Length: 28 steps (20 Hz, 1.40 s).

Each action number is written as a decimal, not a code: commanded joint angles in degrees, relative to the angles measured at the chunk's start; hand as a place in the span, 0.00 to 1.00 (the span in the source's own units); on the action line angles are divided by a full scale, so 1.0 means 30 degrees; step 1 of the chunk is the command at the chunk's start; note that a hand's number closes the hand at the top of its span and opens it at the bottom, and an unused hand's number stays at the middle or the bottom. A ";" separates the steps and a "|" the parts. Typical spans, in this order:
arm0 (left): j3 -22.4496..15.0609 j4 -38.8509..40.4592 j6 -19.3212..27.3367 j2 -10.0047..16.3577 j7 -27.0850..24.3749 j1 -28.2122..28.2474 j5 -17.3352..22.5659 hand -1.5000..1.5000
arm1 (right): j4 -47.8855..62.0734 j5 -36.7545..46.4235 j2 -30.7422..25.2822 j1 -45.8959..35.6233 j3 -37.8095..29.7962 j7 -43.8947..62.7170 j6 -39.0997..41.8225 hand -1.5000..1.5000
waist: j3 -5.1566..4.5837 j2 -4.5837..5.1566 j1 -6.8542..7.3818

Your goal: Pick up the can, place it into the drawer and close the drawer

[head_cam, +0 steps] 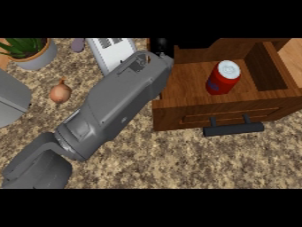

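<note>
A red can [222, 78] with a white top stands upright inside the open wooden drawer [179, 88], near its middle. The drawer's black bar handle [234, 128] faces me at the front. My left forearm runs from the lower left up to the drawer's back left corner. Only a small black part of my left hand [161, 45] shows there, to the left of the can and apart from it. My right hand shows nowhere in the head view.
A brown onion [60, 93] lies on the speckled counter left of my arm. A potted plant [28, 52] stands at the back left, a white ribbed object [114, 51] behind my arm, and a large grey object [1, 102] at the left edge.
</note>
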 commanded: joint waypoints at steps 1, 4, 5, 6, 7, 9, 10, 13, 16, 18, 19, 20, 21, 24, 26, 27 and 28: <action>-0.0543 -0.0468 0.0813 -0.0001 -0.0492 0.0316 0.0834 0.00 | -0.0142 0.0384 0.0497 0.0094 0.0128 -0.0391 0.0004 0.00 | 0.0002 -0.0059 0.0027; -0.0312 0.0288 0.0896 -0.0001 -0.0516 -0.0676 0.1205 0.00 | -0.0060 -0.0766 -0.0543 -0.0005 -0.0293 0.0381 0.0131 0.00 | 0.0002 -0.0015 -0.0168; -0.0783 -0.0170 0.1073 -0.0001 -0.0464 -0.0520 0.1485 0.00 | 0.0712 -0.0323 -0.0756 -0.0917 -0.0146 -0.0089 0.0092 0.00 | 0.0014 0.0042 -0.0214; -0.0634 -0.0040 0.0465 -0.0001 -0.1518 0.0269 0.1438 0.00 | -0.0241 0.0597 -0.0781 -0.1212 -0.0209 0.0061 -0.0563 0.00 | -0.0008 0.0054 0.0009; -0.0606 -0.0445 0.0731 -0.0002 -0.1309 0.0238 0.1818 0.00 | -0.0475 0.0645 -0.0776 -0.0614 -0.0630 -0.1204 0.0653 0.00 | 0.0006 0.0004 -0.0252; -0.0186 -0.0144 0.0254 -0.0001 -0.1417 -0.0358 0.1812 0.00 | -0.0740 0.3150 -0.1417 -0.1435 -0.0903 -0.2560 0.1037 0.00 | 0.0006 0.0075 0.0083; -0.0115 -0.0247 0.0256 -0.0002 -0.1920 0.0060 0.1909 0.00 | -0.2023 0.3153 -0.1265 -0.0675 -0.0920 -0.2508 0.1336 0.00 | -0.0011 -0.0021 0.0006; -0.0700 -0.1031 0.0500 -0.0002 -0.2775 0.0548 0.2300 0.00 | -0.0992 0.4601 -0.1828 -0.2164 -0.0068 -0.3522 0.1829 0.00 | 0.0005 0.0041 0.0227; -0.0473 -0.0371 0.0734 -0.0002 -0.2492 -0.0855 0.2364 0.00 | -0.2529 0.6779 -0.0772 -0.2422 0.1260 -0.3930 0.1539 0.00 | -0.0003 0.0051 0.0372; -0.0566 -0.1176 0.1234 -0.0002 -0.2504 -0.0797 0.2700 0.00 | -0.1614 0.7750 -0.1712 -0.3567 0.1307 -0.4131 0.1382 0.00 | -0.0010 -0.0060 0.0747; -0.0368 -0.0454 0.0279 -0.0002 -0.3651 -0.0167 0.2606 0.00 | -0.2796 0.9080 -0.1190 -0.3350 0.2435 -0.3972 0.1534 0.00 | -0.0021 0.0153 0.0594; -0.0813 -0.0829 0.1284 -0.0001 -0.2911 -0.0790 0.2756 0.00 | -0.2595 0.9756 -0.1522 -0.4046 0.2903 -0.3890 0.1452 0.00 | -0.0014 0.0060 0.0672; -0.0832 -0.0641 0.1147 -0.0002 -0.3191 -0.0834 0.2606 0.00 | -0.2808 1.0121 -0.1701 -0.4584 0.3096 -0.3388 0.1021 0.00 | -0.0025 0.0004 0.0811; -0.0581 -0.0923 0.1083 -0.0002 -0.3059 -0.0875 0.3163 0.00 | -0.1440 1.3626 -0.1508 -0.5658 0.5015 -0.4371 0.0973 0.00 | -0.0018 0.0060 0.1081; -0.0549 -0.1105 0.0348 -0.0002 -0.3324 -0.0244 0.3094 0.00 | -0.1080 1.6110 -0.0994 -0.6168 0.6386 -0.4527 0.0308 0.00 | -0.0033 -0.0006 0.1463; -0.0472 -0.0957 0.0883 -0.0002 -0.2840 -0.0451 0.3169 0.00 | -0.1264 1.6214 -0.1215 -0.5814 0.6455 -0.4510 0.0540 0.00 | -0.0026 -0.0141 0.1271; -0.0264 -0.0807 0.0567 -0.0001 -0.2433 -0.0854 0.3019 0.00 | -0.0062 1.7728 -0.1559 -0.6641 0.6773 -0.5243 0.0097 0.00 | -0.0028 -0.0126 0.1678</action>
